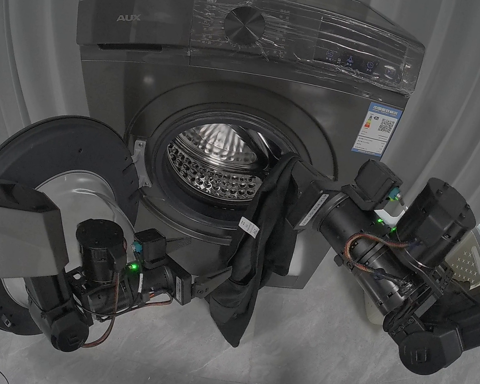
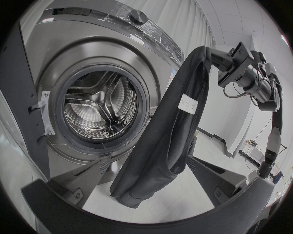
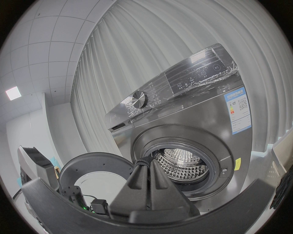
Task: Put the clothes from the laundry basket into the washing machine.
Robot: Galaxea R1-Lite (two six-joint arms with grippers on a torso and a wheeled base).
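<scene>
A black garment (image 1: 262,236) with a white tag hangs in front of the washing machine (image 1: 125,78), at the right rim of its open drum (image 1: 215,161). My right gripper (image 1: 288,170) is shut on the garment's top edge, level with the drum opening; in the right wrist view the fingers (image 3: 158,182) are pressed together with black cloth (image 3: 142,161) at their tips. My left gripper (image 1: 218,287) is lower, at the garment's hanging end. Its fingers (image 2: 91,172) stand wide apart, and the garment (image 2: 164,137) hangs loosely between them without being pinched.
The round washer door (image 1: 68,159) is swung open to the left, just behind my left arm. A white perforated laundry basket (image 1: 473,255) sits at the right, behind my right arm. Grey floor (image 1: 284,356) lies below the machine, pleated curtains behind it.
</scene>
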